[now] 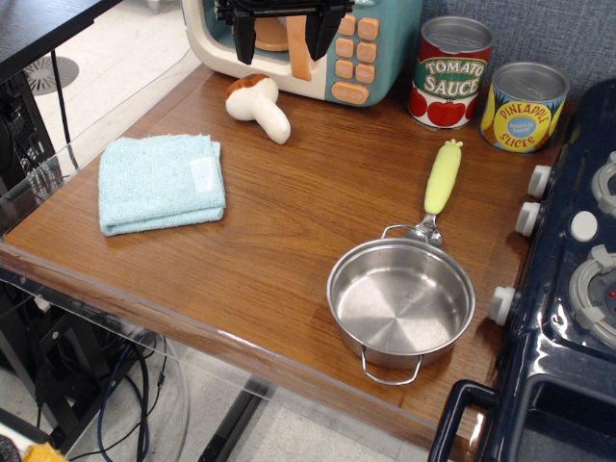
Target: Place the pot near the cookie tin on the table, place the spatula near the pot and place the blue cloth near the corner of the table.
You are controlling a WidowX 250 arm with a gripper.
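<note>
Brown wood-grain table [289, 231] with clear acrylic rim, pale floor [115, 67] beyond.

- Red can [450, 72] read "TOMATO SAUCE"
- Yellow can [524, 107] read "PINEAPPLE SLICES"; small print on its blue badge was illegible
- White label on the blue cloth [160, 183] showed no readable text

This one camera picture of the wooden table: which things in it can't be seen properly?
- Black end effector: cut off by the top edge; fingers open.
- Yellow-green plastic-handled spatula: its metal head is partly hidden behind the rim of the shiny round steel pot.
- Dark navy toy stove: cropped by the right and bottom edges.
- Folded light blue terry cloth: its white label is too small to read.
</note>
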